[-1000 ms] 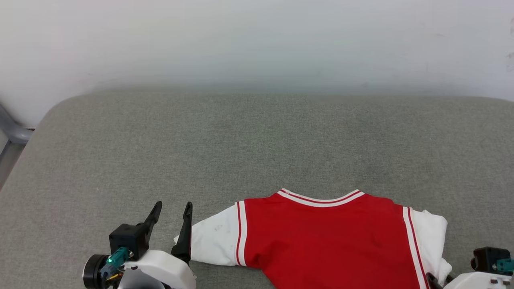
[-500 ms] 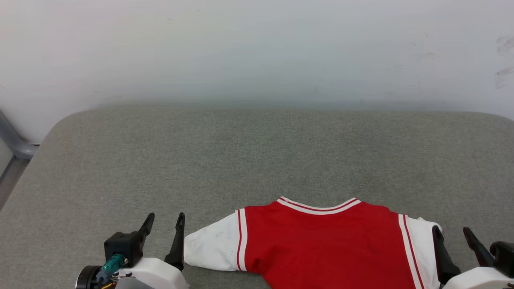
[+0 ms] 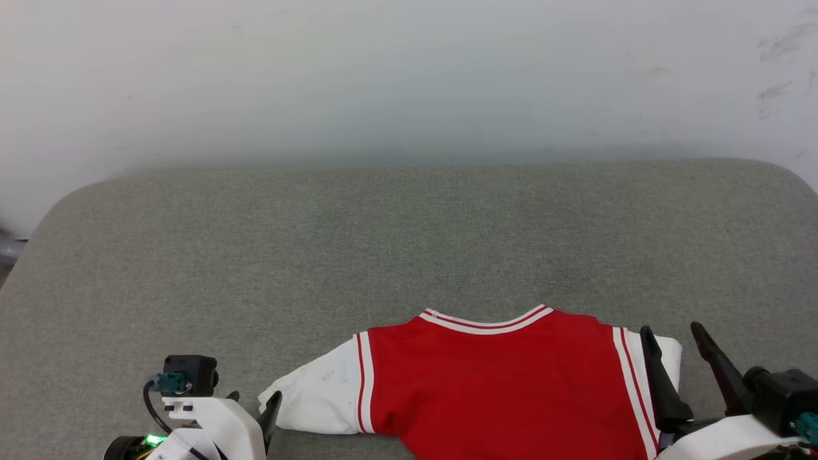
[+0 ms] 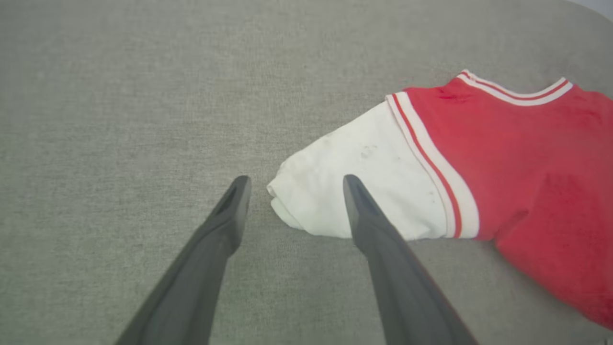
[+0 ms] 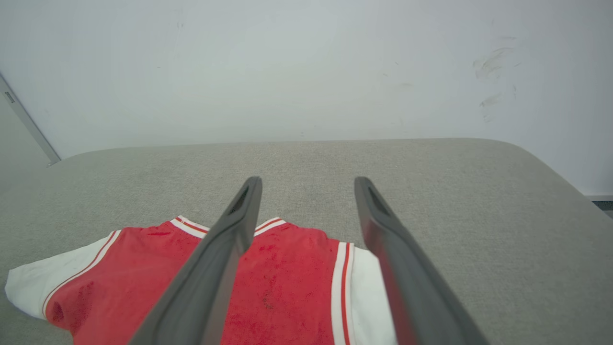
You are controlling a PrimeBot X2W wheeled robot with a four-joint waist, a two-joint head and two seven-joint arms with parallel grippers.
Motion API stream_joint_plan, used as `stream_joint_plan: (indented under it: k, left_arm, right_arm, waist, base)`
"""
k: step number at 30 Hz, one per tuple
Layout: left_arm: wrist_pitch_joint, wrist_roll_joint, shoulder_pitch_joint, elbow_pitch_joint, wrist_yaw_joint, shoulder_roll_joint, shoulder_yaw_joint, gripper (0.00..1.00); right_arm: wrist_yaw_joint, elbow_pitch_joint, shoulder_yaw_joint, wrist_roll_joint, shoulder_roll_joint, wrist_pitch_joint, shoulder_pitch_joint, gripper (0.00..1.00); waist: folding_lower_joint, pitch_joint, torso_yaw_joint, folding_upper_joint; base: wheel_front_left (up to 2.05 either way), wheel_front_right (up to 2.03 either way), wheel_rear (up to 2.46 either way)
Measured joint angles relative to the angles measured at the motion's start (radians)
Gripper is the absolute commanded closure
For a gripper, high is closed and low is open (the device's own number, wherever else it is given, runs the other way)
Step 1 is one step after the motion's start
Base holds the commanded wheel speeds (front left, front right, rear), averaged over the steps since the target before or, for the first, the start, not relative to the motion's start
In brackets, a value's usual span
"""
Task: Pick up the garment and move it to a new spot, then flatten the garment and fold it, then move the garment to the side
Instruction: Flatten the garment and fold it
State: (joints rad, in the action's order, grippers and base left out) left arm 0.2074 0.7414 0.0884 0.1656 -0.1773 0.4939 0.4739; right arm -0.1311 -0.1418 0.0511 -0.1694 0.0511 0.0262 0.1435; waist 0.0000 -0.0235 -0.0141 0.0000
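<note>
One garment (image 3: 498,390): a large red jersey-style shirt of soft cloth, with white short sleeves and red-and-white striped trim at the collar and sleeve seams.
Place: lower middle to lower right of the head view, lying flat on the grey woven cushion surface (image 3: 383,243); its lower body runs off the bottom edge.
Pointing: collar toward the top of the frame, toward the pale wall (image 3: 383,76).
Long axis: the part in view stretches left to right, sleeve to sleeve, along the bottom of the frame; the sleeve at frame left reaches out further, tapering toward the lower left.
Left side: the left gripper (image 3: 254,396) sits at the lower left, its fingers spread wide and holding nothing. In the left wrist view the white sleeve's end lies at the fingertips; whether they touch it cannot be told.
Right side: the right gripper (image 3: 671,329) sits at the lower right, its fingers spread wide and empty, rising in front of the white sleeve at frame right; whether they touch it cannot be told.
</note>
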Motion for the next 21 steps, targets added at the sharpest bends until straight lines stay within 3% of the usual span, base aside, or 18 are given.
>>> stream_joint_plan:
  k: [7,18,19,20,21]
  left_arm:
    - [0.239,0.081,0.054,0.022,0.029,0.047,0.025,0.00]
    - [0.437,0.120,0.148,0.075,0.076,0.072,0.075,0.00]
    - [0.443,0.121,0.151,0.079,0.077,0.072,0.078,0.31]
    - [0.447,0.124,0.155,0.082,0.078,0.070,0.079,0.75]
    - [0.446,0.124,0.158,0.085,0.079,0.068,0.080,1.00]
  right_arm:
    - [0.000,-0.007,-0.012,-0.019,0.000,0.010,-0.002,0.00]
    - [0.000,0.020,-0.015,-0.042,0.000,-0.001,-0.047,0.00]
    - [0.000,0.024,-0.012,-0.043,0.000,-0.001,-0.048,0.00]
    - [0.000,0.027,-0.011,-0.043,0.000,-0.001,-0.050,0.00]
    - [0.000,0.029,-0.009,-0.046,0.000,0.000,-0.052,0.00]
  waist:
    - [0.0000,0.047,-0.040,0.0000]
    - [0.0000,0.141,-0.104,0.0000]
    - [0.0000,0.144,-0.109,0.0000]
    - [0.0000,0.147,-0.112,0.0000]
    - [0.0000,0.148,-0.114,0.0000]
  base:
    - [0.00,0.00,0.00]
    - [0.00,0.00,0.00]
    - [0.00,0.00,0.00]
    - [0.00,0.00,0.00]
    - [0.00,0.00,0.00]
